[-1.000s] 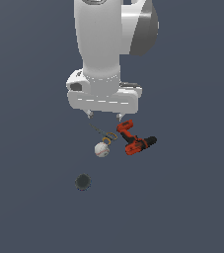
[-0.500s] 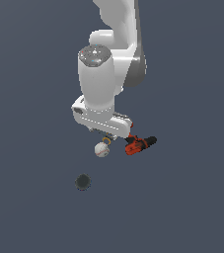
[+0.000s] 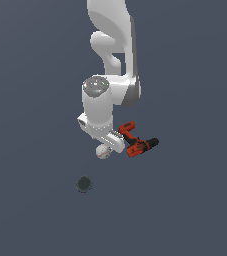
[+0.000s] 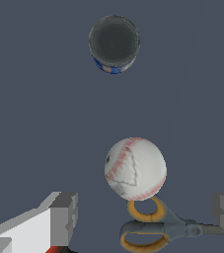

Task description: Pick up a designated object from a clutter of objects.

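Note:
The white baseball (image 4: pixel 135 168) with red stitching lies on the dark floor, touching the yellow loops of the scissors (image 4: pixel 158 228). My gripper (image 4: pixel 145 215) is open, its two grey fingertips (image 4: pixel 64 217) wide apart, with the ball just ahead of the line between them and the scissors under the gap. In the exterior view the arm's white hand (image 3: pixel 105 134) hangs low, right over the baseball (image 3: pixel 103 152), and it hides the scissors. The red-and-black drill (image 3: pixel 135 142) lies just to the exterior view's right of the ball.
A can with a dark round top (image 3: pixel 84 184) sits alone, nearer the exterior camera than the ball and to its left; the wrist view shows this can (image 4: pixel 114 43) well beyond the ball. The arm's upper links rise behind the clutter.
The arm has bent forward and the hand has come down close over the baseball. The scissors, visible a second ago in the exterior view, are now covered by the hand. No object has moved.

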You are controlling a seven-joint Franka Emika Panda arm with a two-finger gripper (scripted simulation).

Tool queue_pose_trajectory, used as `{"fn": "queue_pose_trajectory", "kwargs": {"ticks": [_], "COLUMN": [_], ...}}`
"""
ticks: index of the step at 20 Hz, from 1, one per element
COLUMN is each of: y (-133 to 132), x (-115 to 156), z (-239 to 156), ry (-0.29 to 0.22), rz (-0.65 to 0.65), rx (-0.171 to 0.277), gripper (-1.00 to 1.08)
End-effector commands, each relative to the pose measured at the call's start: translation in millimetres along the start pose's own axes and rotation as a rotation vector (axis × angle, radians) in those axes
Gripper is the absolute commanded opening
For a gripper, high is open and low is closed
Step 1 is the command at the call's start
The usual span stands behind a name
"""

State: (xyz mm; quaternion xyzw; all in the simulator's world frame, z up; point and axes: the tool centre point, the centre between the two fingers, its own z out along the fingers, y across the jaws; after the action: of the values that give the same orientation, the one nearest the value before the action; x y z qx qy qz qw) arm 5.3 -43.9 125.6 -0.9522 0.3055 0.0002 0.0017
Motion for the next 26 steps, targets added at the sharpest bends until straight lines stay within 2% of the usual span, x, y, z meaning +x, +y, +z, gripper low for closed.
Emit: {"fn": "queue_pose_trajectory", "kwargs": {"ticks": [1,14,26], "y": [3.1,7.6,8.0], "x": [-1.1,-3.4,-3.7], "z": [12.0,31.9,76.6], "ry": [0.001,0.001,0.002], "rz": [0.039,0.084,0.088], "rx": [-0.001,-0.003,-0.003], "gripper": [1.00,1.00,1.00]}}
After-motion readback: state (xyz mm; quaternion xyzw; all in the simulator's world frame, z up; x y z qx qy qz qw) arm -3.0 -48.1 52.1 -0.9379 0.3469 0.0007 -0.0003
